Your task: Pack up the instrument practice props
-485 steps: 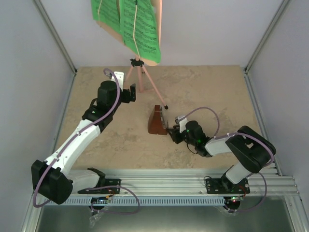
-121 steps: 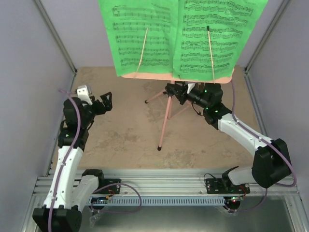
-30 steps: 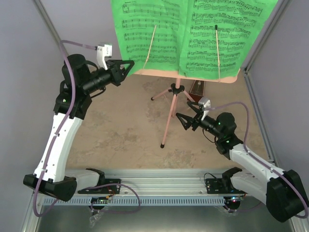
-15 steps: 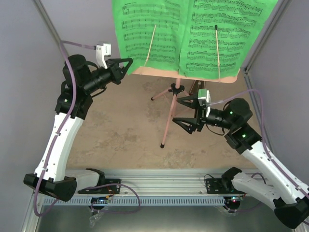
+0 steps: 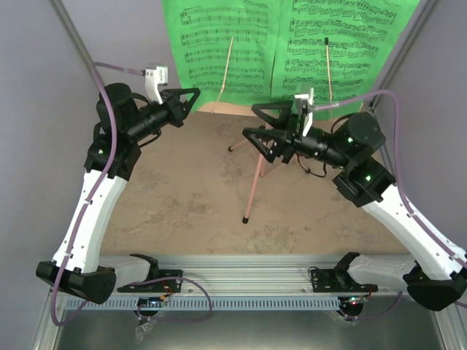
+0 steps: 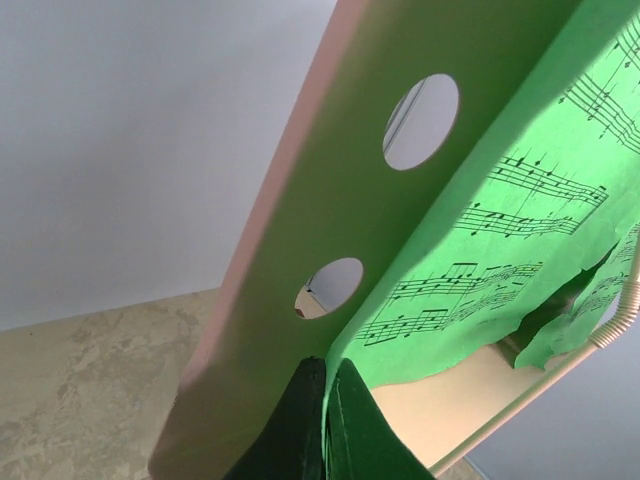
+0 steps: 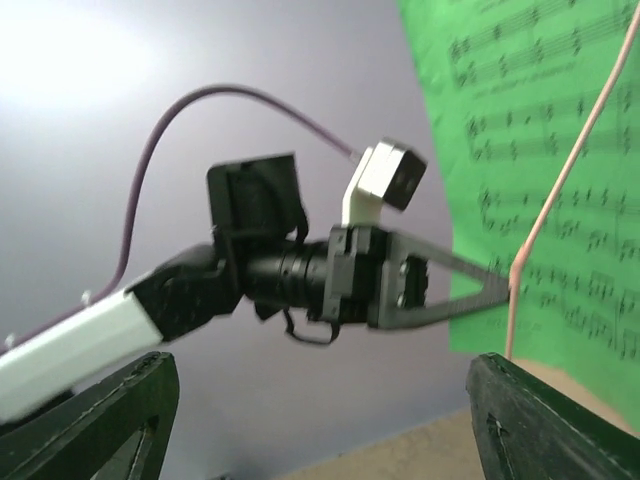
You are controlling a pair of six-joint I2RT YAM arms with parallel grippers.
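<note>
**Top view.** The left claw (image 5: 197,93) has just clenched on the lower left corner of the pages (image 5: 219,44), which rest on the stand (image 5: 256,179) at upper centre. The right claw (image 5: 249,121), spread and empty, has risen from beside the pole to under the desk. Page removal probably starts here. No container shows, and the metronome is hidden.

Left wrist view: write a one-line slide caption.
Left gripper shut on the lower edge of the green sheet-music page, in front of the pink music stand.

lab cell: panel walls (image 5: 36,109), aluminium rail (image 5: 248,271)
</note>
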